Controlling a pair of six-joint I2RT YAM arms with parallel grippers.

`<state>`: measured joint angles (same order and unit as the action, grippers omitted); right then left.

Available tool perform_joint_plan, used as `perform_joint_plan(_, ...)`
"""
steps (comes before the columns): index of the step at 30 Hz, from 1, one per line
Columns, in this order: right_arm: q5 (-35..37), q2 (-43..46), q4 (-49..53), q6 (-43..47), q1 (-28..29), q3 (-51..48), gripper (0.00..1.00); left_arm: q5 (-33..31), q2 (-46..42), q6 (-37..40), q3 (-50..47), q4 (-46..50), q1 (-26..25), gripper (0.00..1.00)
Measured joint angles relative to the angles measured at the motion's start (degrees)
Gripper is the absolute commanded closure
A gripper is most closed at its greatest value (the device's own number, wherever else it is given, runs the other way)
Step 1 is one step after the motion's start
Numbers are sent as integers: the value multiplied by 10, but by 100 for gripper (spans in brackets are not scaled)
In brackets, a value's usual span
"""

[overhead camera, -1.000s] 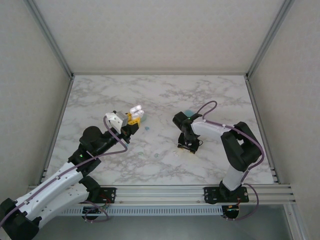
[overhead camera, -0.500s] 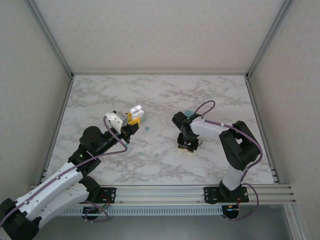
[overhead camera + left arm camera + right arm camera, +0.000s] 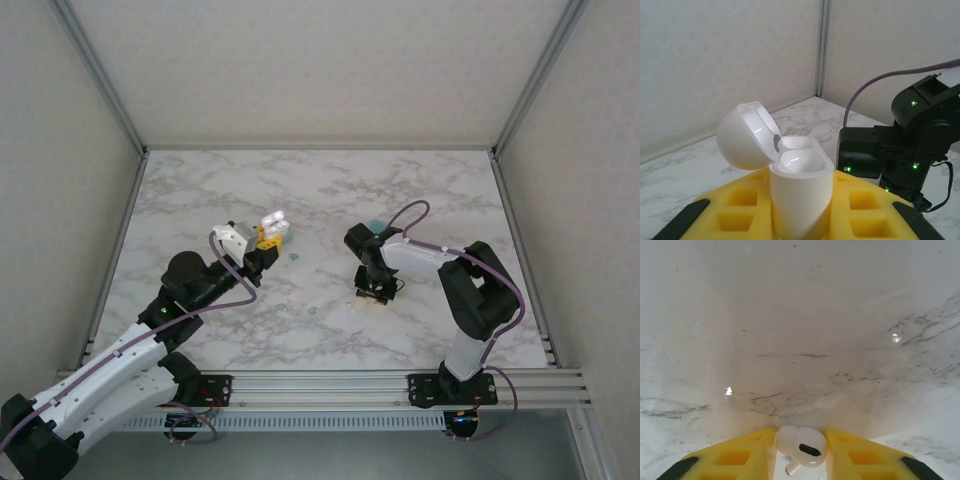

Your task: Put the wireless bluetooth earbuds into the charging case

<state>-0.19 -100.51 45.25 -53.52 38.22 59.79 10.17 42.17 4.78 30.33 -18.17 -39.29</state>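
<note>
A white charging case (image 3: pixel 800 185) stands upright between the yellow fingers (image 3: pixel 740 205) of my left gripper (image 3: pixel 800 220), which is shut on it. Its lid (image 3: pixel 745 135) is swung open to the left. From above, the case (image 3: pixel 272 220) is held over the table's left-centre by the left gripper (image 3: pixel 268 236). One white earbud (image 3: pixel 801 446) sits pinched between the yellow fingers (image 3: pixel 865 455) of my right gripper (image 3: pixel 801 456), stem down, just over the marble. The right gripper (image 3: pixel 374 294) points down at the table right of centre.
Small teal buds lie on the marble table (image 3: pixel 200 190) between the arms (image 3: pixel 294 256), (image 3: pixel 316 311), and another teal bit (image 3: pixel 376 223) lies behind the right wrist. The right arm (image 3: pixel 905 135) shows close behind the case. Walls enclose the table on three sides.
The right wrist has shifted slightly left over the table. The left arm and the case have stayed where they were.
</note>
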Motion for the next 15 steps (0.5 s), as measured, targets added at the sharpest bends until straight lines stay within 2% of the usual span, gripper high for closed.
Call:
perform_joint_plan(4, 0, 0, 0, 2, 0, 0, 71, 0, 2, 0, 0, 0, 0, 87)
perform_joint_plan(11, 6, 0, 3, 17, 0, 0, 61, 0, 7, 0, 0, 0, 0, 87)
perform_joint_plan(15, 8, 1, 5, 18, -1, 0, 61, 0, 9, 0, 1, 0, 0, 87)
